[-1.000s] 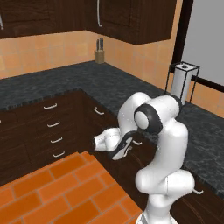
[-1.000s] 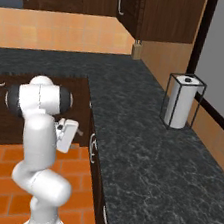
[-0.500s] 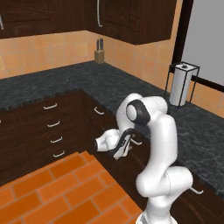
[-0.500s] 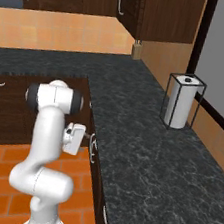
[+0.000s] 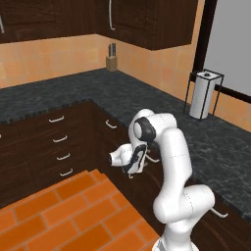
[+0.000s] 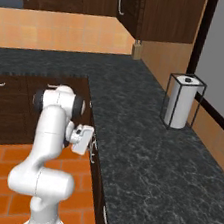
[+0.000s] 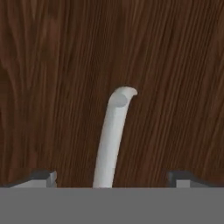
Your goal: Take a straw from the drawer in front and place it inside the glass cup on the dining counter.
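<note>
End effector point(image 7: 112, 177) released – jaws spread wide, close before the drawer point(image 7: 52, 65) front, silver handle point(image 7: 113, 135) between the fingertips point(image 7: 41, 177), untouched.

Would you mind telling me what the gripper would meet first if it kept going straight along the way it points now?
Most likely the silver handle of the drawer: it lies between the gripper's open fingertips, with the dark wood front just behind. The exact depth is unclear.

worktop point(image 5: 147, 98): black speckled, L-shaped
paper towel roll point(image 5: 202, 94): upright in wire holder, far right
knife block point(image 5: 112, 62): far corner
floor point(image 5: 63, 211): orange brick tiles, near left
</note>
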